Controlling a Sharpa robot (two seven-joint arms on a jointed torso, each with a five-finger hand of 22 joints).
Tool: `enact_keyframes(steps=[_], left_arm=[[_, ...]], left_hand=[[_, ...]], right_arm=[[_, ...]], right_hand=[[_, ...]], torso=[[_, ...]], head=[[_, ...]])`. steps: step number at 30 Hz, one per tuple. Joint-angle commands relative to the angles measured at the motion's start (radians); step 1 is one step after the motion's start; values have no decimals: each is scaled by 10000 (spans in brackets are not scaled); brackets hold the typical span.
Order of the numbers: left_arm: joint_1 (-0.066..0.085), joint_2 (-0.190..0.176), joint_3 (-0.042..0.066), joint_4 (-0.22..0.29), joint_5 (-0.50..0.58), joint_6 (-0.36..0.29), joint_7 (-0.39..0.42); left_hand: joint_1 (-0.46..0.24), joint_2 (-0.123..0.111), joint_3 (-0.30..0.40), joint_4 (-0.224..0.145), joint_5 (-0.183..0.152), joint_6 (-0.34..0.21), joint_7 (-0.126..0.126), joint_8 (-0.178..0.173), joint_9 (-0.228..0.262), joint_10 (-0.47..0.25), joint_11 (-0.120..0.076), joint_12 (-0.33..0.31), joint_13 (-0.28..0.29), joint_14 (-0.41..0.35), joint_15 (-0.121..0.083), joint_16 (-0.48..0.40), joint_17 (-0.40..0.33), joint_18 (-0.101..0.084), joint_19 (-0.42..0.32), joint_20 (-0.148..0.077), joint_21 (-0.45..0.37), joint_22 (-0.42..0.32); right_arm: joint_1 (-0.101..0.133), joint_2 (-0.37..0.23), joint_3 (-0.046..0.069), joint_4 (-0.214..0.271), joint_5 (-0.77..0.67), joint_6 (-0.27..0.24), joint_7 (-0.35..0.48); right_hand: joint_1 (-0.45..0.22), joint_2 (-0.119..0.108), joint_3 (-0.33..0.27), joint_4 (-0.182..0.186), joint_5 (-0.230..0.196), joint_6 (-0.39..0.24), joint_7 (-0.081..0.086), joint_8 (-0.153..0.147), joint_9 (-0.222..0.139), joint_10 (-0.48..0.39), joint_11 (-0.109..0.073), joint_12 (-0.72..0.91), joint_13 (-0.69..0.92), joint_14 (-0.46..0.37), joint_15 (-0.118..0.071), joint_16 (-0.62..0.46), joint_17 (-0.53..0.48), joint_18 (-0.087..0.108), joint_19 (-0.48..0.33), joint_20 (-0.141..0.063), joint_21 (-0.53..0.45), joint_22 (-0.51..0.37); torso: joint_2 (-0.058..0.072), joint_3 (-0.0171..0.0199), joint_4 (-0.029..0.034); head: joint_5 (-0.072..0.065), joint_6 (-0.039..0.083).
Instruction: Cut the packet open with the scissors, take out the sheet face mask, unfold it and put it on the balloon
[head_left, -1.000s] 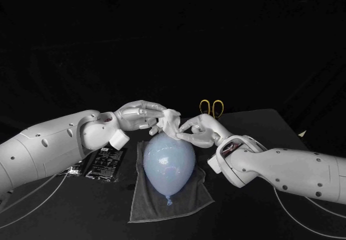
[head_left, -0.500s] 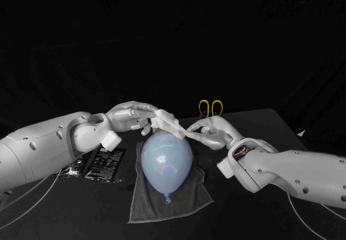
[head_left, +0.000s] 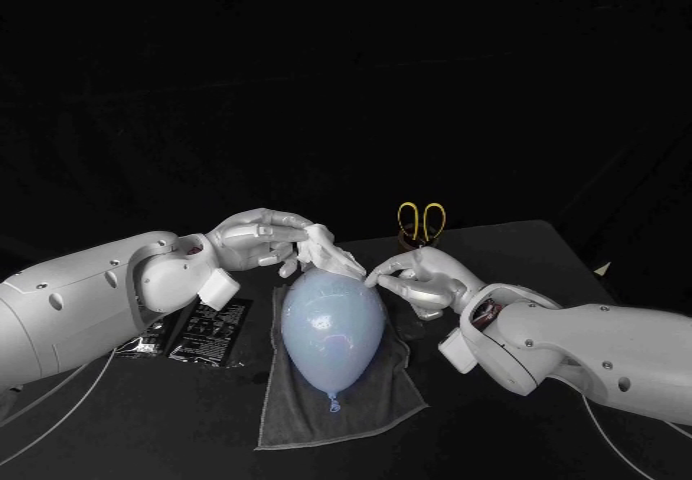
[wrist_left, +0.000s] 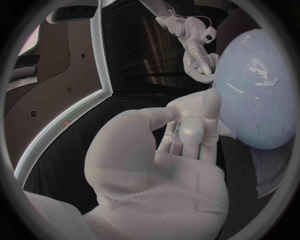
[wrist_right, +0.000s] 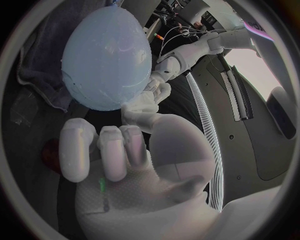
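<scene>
Both hands have shifted a little sideways since a second ago, and the sheet face mask (head_left: 335, 256) is still between them. It was bunched up against the top of the balloon (head_left: 335, 322); it still sits right on the balloon's 12 o'clock end, touching it. My right hand (head_left: 414, 281) has slid out, toward 2 o'clock.

Left hand (head_left: 264, 238) is at the balloon's 11 o'clock, fingers closed over the upper bulk of the mask. The right hand has a narrow thumb-and-finger pinch on the mask's trailing edge, as best I can read it, with the other fingers curled in. The mask spans the short gap between the two hands, nearer the left one, and it's crumpled, not yet opened out.

The balloon lies on the grey towel (head_left: 368, 400), knot pointing to 6 o'clock. The packet (head_left: 211, 327) lies flat at its 9 o'clock. The scissors (head_left: 423, 217) are well back at 1 o'clock, handles up.

What worries me: the sheet is thin and folded on itself. If I pull the hands apart too hard it could tear, or slip out of that small right pinch. Then I'd be left with a wad in the left hand.

Second risk — the balloon is light and only resting on cloth. Any sideways drag from the mask or a fingertip could roll it toward 3 or 9 o'clock, off the towel. Pressing down with fingertips isn't kind to it either, so I'd spread the mask slowly and keep it just skimming the top.
</scene>
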Motion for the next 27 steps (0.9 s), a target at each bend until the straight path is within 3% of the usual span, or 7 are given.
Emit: enact_keyframes(steps=[1, 8, 10, 12, 13, 16, 27], left_arm=[[-4, -7, 0, 76, 129, -21, 100], [-19, -30, -28, 135, 132, 39, 47], [-21, -29, -33, 157, 132, 52, 42], [-22, -30, -35, 175, 132, 56, 42], [-22, -30, -36, 182, 132, 56, 43], [-23, -33, -38, 197, 132, 62, 47], [-24, -15, -38, 235, 127, 71, 63]], left_hand=[[25, 89, 4, 32, 27, 18, 75, 61, 2082, 67, 5, 5, 9, 75, 7, 29, 4, 184, 74, 21, 61, -2], [27, 92, 8, 38, 28, 13, 74, 71, 2092, 72, 4, 4, 9, 86, 5, 35, 30, 178, 96, 19, 79, 30], [27, 92, 8, 38, 28, 13, 74, 71, 2092, 72, 4, 4, 9, 86, 5, 35, 30, 178, 96, 19, 79, 30], [27, 92, 8, 38, 28, 13, 74, 71, 2092, 72, 4, 4, 9, 86, 5, 35, 30, 178, 96, 19, 79, 30], [27, 92, 8, 38, 28, 13, 74, 71, 2092, 72, 4, 4, 9, 86, 5, 35, 30, 178, 96, 19, 79, 30], [27, 96, 12, 47, 28, 8, 74, 82, 2103, 77, 2, 2, 9, 91, 3, 35, 32, 179, 99, 17, 76, 25], [27, 96, 12, 47, 28, 8, 74, 82, 2103, 77, 2, 2, 9, 91, 3, 35, 32, 179, 99, 17, 76, 25]], right_arm=[[-5, -35, -3, 17, 400, 821, 317], [-12, -24, -11, -182, 400, 107, 372], [-12, 12, -11, -294, 423, -278, 543], [-12, 71, -10, -409, 464, -557, 750], [-12, 115, -9, -473, 488, -690, 858], [-11, 267, -7, -665, 522, -928, 1058], [11, 917, 18, -1460, 553, -1255, 1482]], right_hand=[[-19, -162, 91, -13, 15, -29, -10, -9, 1, 758, 56, -20, 2285, 1045, 52, 46, 2627, 108, 18, 46, -18, 1779], [-74, -221, 257, -113, 15, 70, -42, 49, 68, 798, 30, 34, 2324, 1045, 36, 46, 2627, 93, 71, 61, 71, 1821], [-166, -584, 105, -314, 30, -106, 25, -54, 66, 744, 76, -49, 2261, 1045, 63, 46, 2627, 114, 31, 76, -15, 1788], [-142, -948, -735, -519, 225, -318, 106, -155, 134, 634, 210, -213, 2137, 1045, 156, 46, 2627, 133, -33, 176, -144, 1739], [-203, -1324, -1313, -593, 535, -485, 197, -271, 132, 552, 244, -326, 2051, 1045, 212, 46, 2627, 137, -49, 223, -175, 1728], [-92, -1706, -2382, -614, 500, -692, 314, -599, 9, 459, 351, -432, 1966, 1045, 317, 46, 2627, 157, -87, 317, -252, 1703], [232, -1858, -3234, -621, 187, -705, 375, -967, -186, 330, 419, -565, 1849, 1045, 385, 46, 2627, 190, -158, 391, -388, 1659]], torso=[[-2, -2, -4], [-3, 6, 2], [0, 7, 3], [11, 7, -1], [15, 9, -3], [22, 14, -6], [11, -3, 4]], head=[[-26, 3], [8, 49], [13, 56], [25, 73], [35, 94], [42, 109], [56, 103]])
